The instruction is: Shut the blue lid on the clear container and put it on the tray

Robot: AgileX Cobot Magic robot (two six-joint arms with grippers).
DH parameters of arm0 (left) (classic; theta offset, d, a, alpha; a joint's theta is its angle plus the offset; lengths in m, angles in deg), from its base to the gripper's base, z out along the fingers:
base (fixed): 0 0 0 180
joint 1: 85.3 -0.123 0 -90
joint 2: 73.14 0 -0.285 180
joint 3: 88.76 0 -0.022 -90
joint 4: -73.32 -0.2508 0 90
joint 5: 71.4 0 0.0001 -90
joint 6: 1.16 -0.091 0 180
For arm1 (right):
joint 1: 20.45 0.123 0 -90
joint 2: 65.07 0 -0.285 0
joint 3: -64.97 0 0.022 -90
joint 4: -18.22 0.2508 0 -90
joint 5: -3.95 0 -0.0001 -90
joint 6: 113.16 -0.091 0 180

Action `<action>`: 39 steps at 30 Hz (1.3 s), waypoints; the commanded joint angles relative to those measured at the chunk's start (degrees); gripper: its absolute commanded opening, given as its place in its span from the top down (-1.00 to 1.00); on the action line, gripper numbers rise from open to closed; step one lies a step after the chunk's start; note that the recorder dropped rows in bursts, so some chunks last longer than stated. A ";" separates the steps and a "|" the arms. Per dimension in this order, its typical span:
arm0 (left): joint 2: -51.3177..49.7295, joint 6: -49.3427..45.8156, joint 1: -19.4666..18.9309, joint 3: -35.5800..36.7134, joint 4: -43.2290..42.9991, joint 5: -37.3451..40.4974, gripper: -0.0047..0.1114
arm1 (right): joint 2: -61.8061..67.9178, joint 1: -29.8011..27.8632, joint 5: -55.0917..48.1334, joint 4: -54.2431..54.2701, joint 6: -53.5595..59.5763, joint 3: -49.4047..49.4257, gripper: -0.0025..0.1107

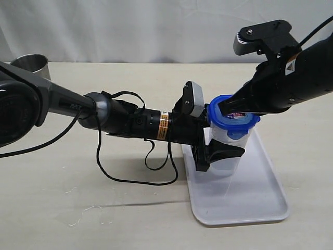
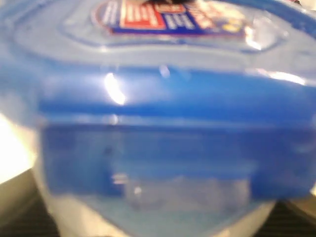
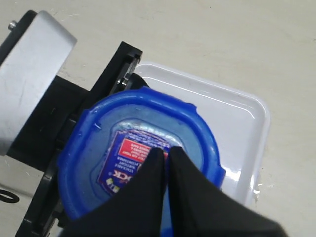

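Clear container (image 1: 221,136): tall see-through canister, standing upright over the left part of the white tray (image 1: 260,203). Whether its base is touching the tray floor cannot be told.

Blue lid (image 1: 244,121): sitting level on the canister's mouth, sticker face up. One flap on the near side is hanging down over the wall. Judging by that, the flaps are probably waiting to be snapped.

Left pincer (image 1: 226,148): you are reaching in from the left and clamping the canister's body just under the lid, one finger on the near wall and the other hidden behind it.

Right pincer (image 1: 229,108): you are coming down from the right with the fingertips pressed together, holding nothing, their joined tip resting on the lid's sticker.

Governing relation: the lid is lying directly beneath the right pincer's tip, and the canister's long axis is running straight up and down. Any push should therefore go straight down that axis, with the left arm bracing the body against tipping right.
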 commanded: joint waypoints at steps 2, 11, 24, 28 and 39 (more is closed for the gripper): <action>0.71 1.27 -0.15 -0.36 1.41 -1.81 0.92 | 0.34 -0.36 -2.07 -0.99 -0.18 0.14 0.89; 0.71 2.06 -0.15 -0.36 1.52 -1.81 0.52 | 0.34 -0.36 -2.77 -1.00 -0.18 0.14 0.89; 0.71 0.37 -0.23 -0.36 1.91 2.06 -0.68 | 0.34 -0.36 -3.57 -1.00 -0.29 0.14 0.89; 1.81 0.78 -2.19 -0.36 -3.00 1.85 -0.68 | 0.34 -0.36 -3.57 -1.00 -0.29 0.14 0.89; 2.21 10.08 -7.02 -0.36 -13.17 1.67 -0.68 | 0.34 -0.36 -3.70 -1.00 -0.29 0.14 0.89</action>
